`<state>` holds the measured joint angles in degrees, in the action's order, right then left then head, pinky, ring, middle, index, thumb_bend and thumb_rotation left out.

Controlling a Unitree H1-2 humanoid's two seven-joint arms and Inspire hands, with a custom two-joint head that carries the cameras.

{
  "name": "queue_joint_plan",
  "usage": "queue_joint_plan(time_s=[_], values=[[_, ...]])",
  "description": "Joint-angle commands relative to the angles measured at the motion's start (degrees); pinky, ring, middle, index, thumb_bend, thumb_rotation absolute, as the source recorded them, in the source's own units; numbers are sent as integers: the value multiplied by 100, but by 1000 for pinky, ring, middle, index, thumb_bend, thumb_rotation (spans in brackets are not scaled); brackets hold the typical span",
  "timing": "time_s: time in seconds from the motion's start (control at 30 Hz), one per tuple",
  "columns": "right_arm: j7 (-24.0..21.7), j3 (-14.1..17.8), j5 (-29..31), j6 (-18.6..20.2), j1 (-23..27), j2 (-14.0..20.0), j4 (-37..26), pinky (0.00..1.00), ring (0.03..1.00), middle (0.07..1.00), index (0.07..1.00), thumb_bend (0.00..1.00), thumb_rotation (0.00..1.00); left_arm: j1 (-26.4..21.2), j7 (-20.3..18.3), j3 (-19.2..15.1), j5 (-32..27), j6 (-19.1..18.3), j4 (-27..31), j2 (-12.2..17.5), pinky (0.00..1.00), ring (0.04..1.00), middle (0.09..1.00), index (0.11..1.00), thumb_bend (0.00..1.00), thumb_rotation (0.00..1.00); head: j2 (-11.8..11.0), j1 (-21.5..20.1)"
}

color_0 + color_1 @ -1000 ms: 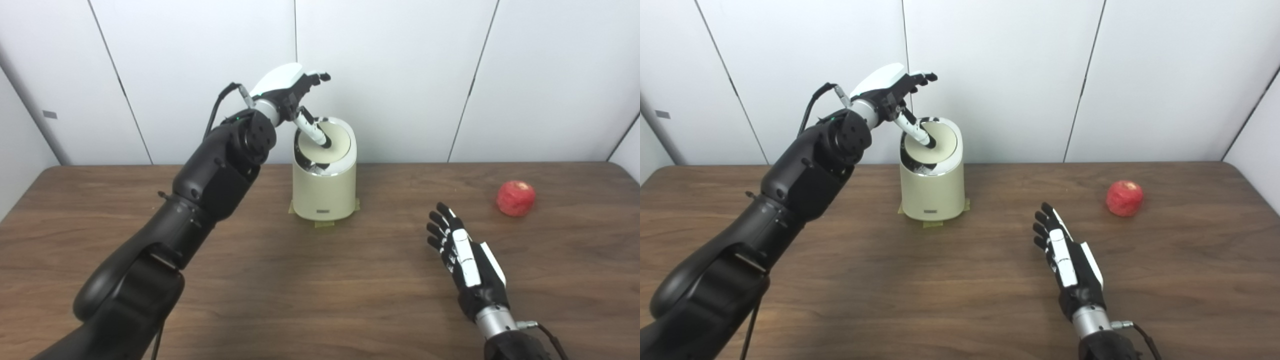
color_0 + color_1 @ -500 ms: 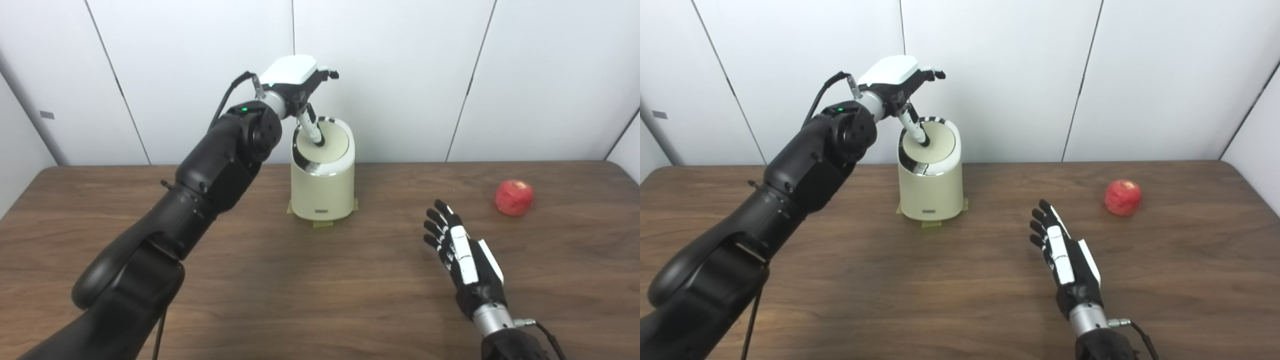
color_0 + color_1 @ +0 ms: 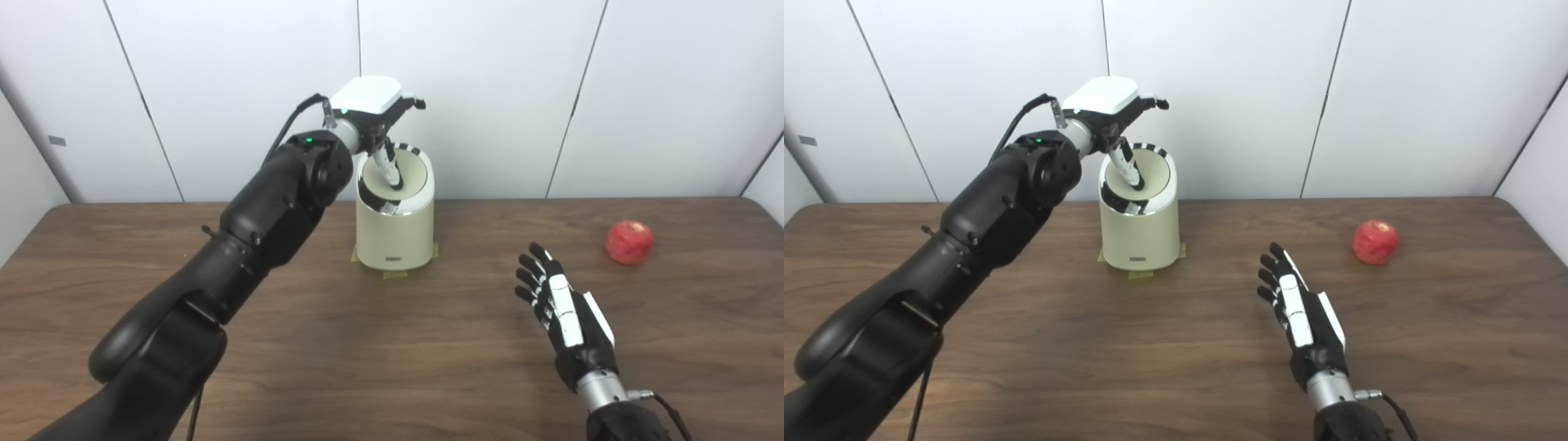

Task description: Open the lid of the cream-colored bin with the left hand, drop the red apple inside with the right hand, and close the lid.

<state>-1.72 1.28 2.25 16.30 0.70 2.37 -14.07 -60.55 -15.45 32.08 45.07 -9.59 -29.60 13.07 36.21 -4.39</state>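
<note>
Dark wood-grain table (image 3: 343, 355). Cream-colored bin (image 3: 395, 236) stands at 12 o'clock on yellowish tape patches (image 3: 396, 274). Red apple (image 3: 628, 242) lies at 2 o'clock, well apart from bin.

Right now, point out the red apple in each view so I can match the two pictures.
Left eye view: the apple lies far right on the table, beyond the open right robot hand.
Right eye view: the apple sits right of centre, not so near the edge.
Shared landmark: the cream bin, left of it in both.

Left arm raised and extended, left hand (image 3: 372, 109) held palm down with one finger lowered, right hand (image 3: 566, 315) held open, fingers apart, palm leftward
</note>
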Motion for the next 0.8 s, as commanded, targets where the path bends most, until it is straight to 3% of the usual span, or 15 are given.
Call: queue_joint_plan(time_s=[0.0, 0.17, 0.33, 0.5, 0.77], values=[[32, 18, 11, -86, 144, -28, -255, 888, 925, 931, 954, 608, 987, -183, 192, 127, 285, 190, 60, 51, 786, 878, 890, 890, 976, 44, 5, 0], [35, 15, 15, -80, 139, -23, -296, 888, 926, 932, 956, 611, 997, -19, 198, 374, 620, 315, 78, 42, 844, 897, 897, 901, 957, 28, 42, -14], [26, 29, 47, -51, 148, -21, -360, 885, 926, 931, 958, 615, 1000, 44, 136, 330, 688, 376, 162, 82, 854, 897, 897, 903, 951, 19, 51, -26], [38, 30, 26, -20, 156, -18, -368, 883, 934, 937, 958, 620, 998, -10, -143, -94, 394, 193, 521, 102, 795, 893, 897, 897, 950, 23, 60, -51], [38, 44, 49, 42, 169, -20, -388, 883, 932, 935, 956, 622, 999, -235, -1338, -967, -178, -729, 2054, 303, 725, 874, 899, 879, 922, 0, 49, -64]])
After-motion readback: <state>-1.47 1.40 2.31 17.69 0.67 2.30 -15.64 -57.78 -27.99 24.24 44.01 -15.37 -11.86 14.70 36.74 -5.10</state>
